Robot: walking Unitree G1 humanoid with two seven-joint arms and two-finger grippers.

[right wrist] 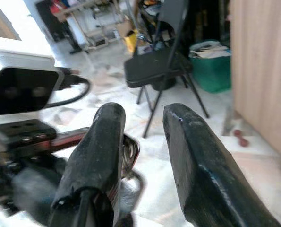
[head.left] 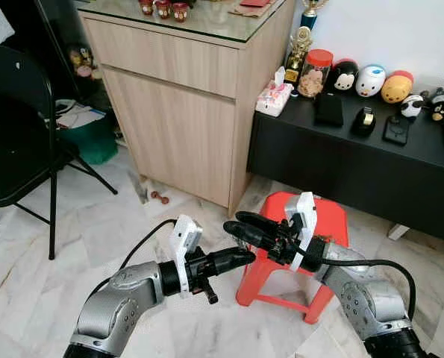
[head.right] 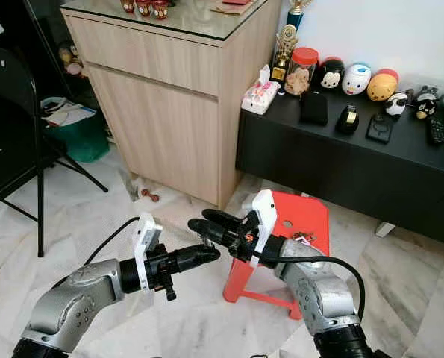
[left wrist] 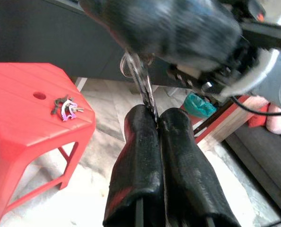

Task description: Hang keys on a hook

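Note:
A small bunch of keys with a purple tag lies on the top of a red plastic stool; it is also visible as the keys behind my right wrist. My left gripper is raised in front of the stool and is shut on a thin metal hook with a looped end. My right gripper stands open just above and beside the left fingertips. The hook's loop rests against one right finger.
A wooden cabinet stands ahead. To its right a low black cabinet carries toys and jars. A black folding chair and a green bin are on the left. The floor is marble tile.

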